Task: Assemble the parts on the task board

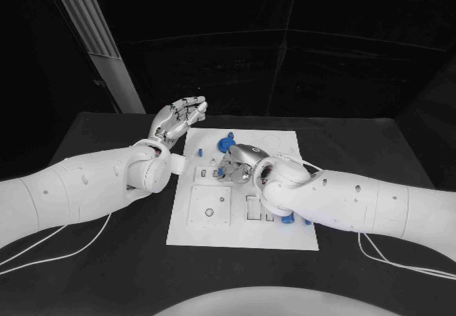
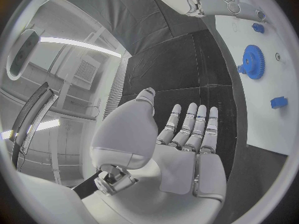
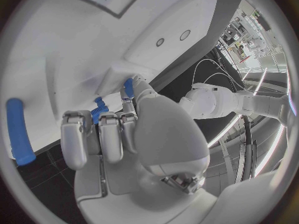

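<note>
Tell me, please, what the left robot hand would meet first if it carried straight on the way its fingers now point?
Probably nothing: the open left robot hand points past the far left corner of the white rectangular task board, over bare black table. The way looks free, though depth is unclear.

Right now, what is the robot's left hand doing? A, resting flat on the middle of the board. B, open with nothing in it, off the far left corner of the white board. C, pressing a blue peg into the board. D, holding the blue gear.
B: the left hand is spread and holds nothing, over the black table beside the task board, with the blue gear lying apart on the board.
</note>
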{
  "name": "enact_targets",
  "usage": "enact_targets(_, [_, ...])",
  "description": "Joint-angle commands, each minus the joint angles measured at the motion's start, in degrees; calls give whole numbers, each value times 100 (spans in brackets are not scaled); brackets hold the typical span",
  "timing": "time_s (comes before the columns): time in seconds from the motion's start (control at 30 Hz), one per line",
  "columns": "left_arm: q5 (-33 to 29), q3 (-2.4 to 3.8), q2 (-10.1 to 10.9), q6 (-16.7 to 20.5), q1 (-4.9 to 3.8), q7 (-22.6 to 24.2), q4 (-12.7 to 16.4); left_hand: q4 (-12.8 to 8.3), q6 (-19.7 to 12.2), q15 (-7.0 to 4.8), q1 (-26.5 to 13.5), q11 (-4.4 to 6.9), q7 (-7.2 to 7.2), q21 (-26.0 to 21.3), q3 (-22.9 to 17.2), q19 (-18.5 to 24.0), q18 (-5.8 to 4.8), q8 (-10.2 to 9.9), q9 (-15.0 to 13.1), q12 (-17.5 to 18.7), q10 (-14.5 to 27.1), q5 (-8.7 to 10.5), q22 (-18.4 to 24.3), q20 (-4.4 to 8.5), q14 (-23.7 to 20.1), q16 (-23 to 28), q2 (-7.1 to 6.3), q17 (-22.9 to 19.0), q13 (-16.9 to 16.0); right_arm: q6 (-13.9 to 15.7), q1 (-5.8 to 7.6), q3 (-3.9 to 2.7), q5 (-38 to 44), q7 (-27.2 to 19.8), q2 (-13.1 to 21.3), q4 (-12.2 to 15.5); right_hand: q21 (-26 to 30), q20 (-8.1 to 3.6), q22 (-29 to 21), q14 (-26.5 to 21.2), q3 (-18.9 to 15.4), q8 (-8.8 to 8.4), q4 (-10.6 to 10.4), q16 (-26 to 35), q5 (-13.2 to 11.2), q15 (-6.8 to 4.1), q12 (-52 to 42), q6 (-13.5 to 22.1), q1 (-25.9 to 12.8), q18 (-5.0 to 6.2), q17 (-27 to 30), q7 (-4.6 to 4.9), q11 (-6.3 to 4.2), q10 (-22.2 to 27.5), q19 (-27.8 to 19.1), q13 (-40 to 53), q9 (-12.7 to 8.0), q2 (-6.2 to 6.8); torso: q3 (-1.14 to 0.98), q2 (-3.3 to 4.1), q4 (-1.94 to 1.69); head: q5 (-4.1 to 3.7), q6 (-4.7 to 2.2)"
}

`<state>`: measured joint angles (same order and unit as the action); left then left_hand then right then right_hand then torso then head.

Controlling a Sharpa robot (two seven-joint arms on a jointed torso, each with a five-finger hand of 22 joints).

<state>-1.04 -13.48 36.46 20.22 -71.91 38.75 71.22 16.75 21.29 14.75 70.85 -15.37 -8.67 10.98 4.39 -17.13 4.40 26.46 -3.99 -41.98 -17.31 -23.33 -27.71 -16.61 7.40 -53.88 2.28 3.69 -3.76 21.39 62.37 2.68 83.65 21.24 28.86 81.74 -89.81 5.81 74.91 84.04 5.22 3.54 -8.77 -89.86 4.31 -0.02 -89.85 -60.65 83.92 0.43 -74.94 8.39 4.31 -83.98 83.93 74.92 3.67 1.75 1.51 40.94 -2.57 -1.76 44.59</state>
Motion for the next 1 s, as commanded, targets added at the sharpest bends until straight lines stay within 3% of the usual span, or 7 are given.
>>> enact_targets(0.03, [24,4,1,-63,-10,1529,12,1,-40,40,0,11,-831,21,45,50,12,34,6,-29,34,-10,-6,-9,3,-40,77,2,1,-234,-10,11,11,122,-1,-9,-19,87,1509,596,-52,3,16,-14,-59,106,-15,196,-11,-43,-1506,81,97,-602,607,1508,8,124,-1,1,-3,-2,-1])
enact_targets(0.27, [24,4,-1,-68,-10,1528,8,1,-43,40,5,11,-832,24,53,54,12,50,6,-34,38,-28,-9,-10,2,-41,81,2,1,-213,-16,12,78,94,7,17,-19,189,1509,596,-97,25,-104,-14,-132,193,-15,380,-121,-43,-1506,171,184,-602,607,1508,24,438,0,3,-1,-10,15])
enact_targets(0.57, [24,4,-8,-75,-10,1529,4,1,-43,40,5,11,-832,24,53,54,12,50,6,-34,38,-28,-9,-10,2,-41,81,2,1,32,-31,12,165,81,47,92,-19,225,1509,596,-104,28,-213,-14,-132,219,-15,436,-167,-43,-1506,202,210,-602,607,1508,27,524,-2,2,-4,-21,-5])
enact_targets(0.8, [24,4,6,-97,-11,1515,2,1,-51,40,6,11,-832,26,58,54,12,49,7,-36,40,-34,-13,-10,1,-41,82,1,1,713,-41,10,245,-65,189,255,-19,279,1509,596,-256,36,-659,-14,-135,244,-15,570,-339,-43,-1506,244,252,-602,607,1508,32,748,-8,-3,2,-17,-36])
enact_targets(0.9, [28,4,36,-102,-13,1498,12,0,-53,39,9,11,-832,32,59,46,12,49,7,-36,42,-37,-27,-10,1,-42,81,1,1,1041,-37,7,253,-206,335,421,-19,287,1509,596,-311,38,-789,-14,-135,248,-15,599,-374,-43,-1506,250,257,-602,607,1508,33,805,-9,-9,5,5,-34])
enact_targets(1.0, [141,5,78,-100,-23,1467,32,-2,-59,39,17,10,-832,58,67,13,15,58,8,-36,52,-42,-77,-10,0,-42,74,1,2,1384,5,4,250,-475,534,619,-19,306,1509,596,-336,33,-810,-14,-131,278,-15,647,-495,-43,-1506,250,248,-602,607,1508,31,775,-2,-22,-2,10,-16])
